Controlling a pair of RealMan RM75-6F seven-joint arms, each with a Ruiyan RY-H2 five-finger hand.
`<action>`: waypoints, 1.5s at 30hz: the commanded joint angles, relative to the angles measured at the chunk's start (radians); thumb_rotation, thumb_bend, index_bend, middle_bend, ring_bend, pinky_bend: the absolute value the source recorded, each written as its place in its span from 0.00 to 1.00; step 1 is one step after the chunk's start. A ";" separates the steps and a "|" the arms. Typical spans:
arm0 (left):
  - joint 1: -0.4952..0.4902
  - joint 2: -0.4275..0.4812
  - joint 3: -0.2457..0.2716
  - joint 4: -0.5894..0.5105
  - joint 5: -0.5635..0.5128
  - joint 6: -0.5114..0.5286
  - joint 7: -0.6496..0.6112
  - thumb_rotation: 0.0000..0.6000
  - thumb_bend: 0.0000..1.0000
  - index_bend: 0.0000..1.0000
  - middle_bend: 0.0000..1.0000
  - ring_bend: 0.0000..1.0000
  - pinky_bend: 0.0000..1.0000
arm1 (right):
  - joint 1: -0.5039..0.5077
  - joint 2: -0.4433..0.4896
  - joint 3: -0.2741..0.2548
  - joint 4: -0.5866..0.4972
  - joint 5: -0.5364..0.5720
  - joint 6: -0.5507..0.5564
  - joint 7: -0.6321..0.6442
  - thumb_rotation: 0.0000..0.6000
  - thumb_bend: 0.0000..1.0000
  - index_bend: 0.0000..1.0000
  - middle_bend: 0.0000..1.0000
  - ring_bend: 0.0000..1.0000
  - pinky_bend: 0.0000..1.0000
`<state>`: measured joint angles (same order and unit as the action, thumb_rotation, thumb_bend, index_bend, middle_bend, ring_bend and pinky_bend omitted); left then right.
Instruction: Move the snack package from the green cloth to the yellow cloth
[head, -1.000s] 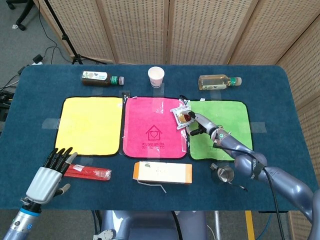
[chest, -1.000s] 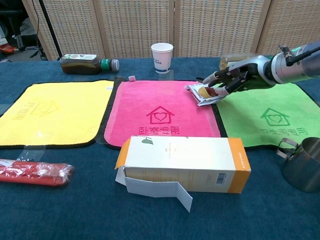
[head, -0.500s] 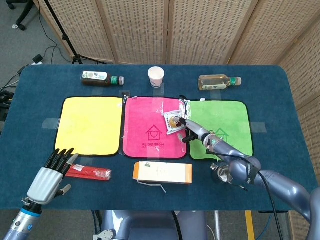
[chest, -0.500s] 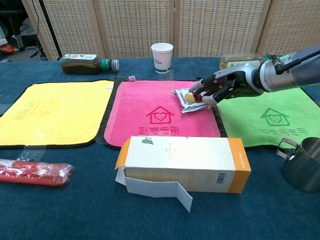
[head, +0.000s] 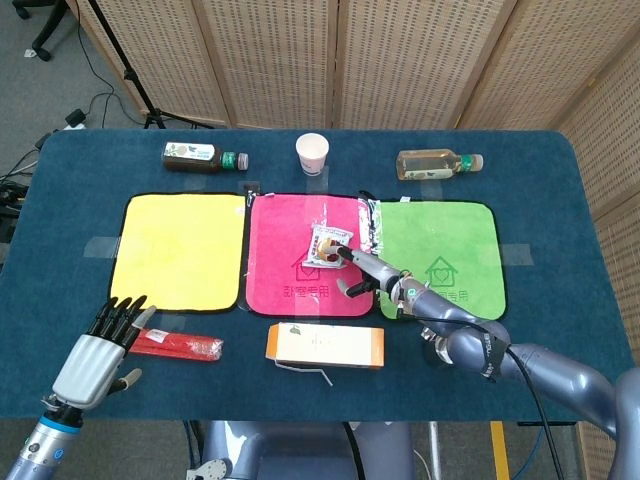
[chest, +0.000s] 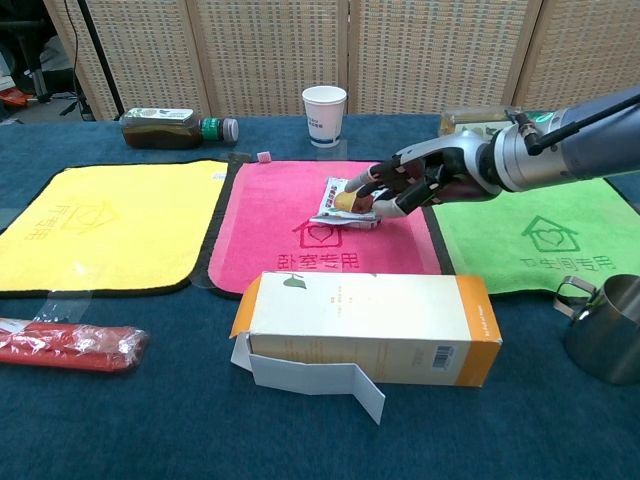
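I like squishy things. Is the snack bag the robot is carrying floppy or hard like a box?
Probably floppy: the snack package looks like thin, crinkly film with bent edges. It seems light, since the right hand holds it by one end above the pink cloth. The shiny wrapper might be a bit slippery.

Woven wicker folding screens (head: 400, 60) stand behind the dark blue cloth-covered surface (head: 560, 180), with grey floor (head: 40, 100), black cables (head: 95, 105) and a tripod leg (head: 120, 60) at the left.
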<state>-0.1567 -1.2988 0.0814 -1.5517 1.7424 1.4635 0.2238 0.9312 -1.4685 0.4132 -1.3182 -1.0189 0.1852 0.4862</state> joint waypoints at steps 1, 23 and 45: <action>0.000 0.001 0.001 0.000 0.003 0.002 -0.002 1.00 0.13 0.00 0.00 0.00 0.00 | 0.011 0.000 -0.016 -0.016 0.015 0.013 -0.006 1.00 0.64 0.09 0.00 0.00 0.00; 0.000 0.005 0.003 -0.001 0.009 0.005 -0.012 1.00 0.13 0.00 0.00 0.00 0.00 | 0.129 0.014 -0.132 -0.126 0.130 0.123 -0.106 1.00 0.64 0.09 0.00 0.00 0.00; 0.001 0.013 -0.001 -0.007 -0.004 0.003 -0.029 1.00 0.13 0.00 0.00 0.00 0.00 | -0.090 0.320 -0.295 -0.606 -0.069 0.534 -0.305 1.00 0.65 0.12 0.00 0.00 0.00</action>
<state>-0.1557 -1.2857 0.0804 -1.5589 1.7382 1.4669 0.1950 0.9113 -1.1923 0.1617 -1.8748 -1.0036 0.6462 0.2024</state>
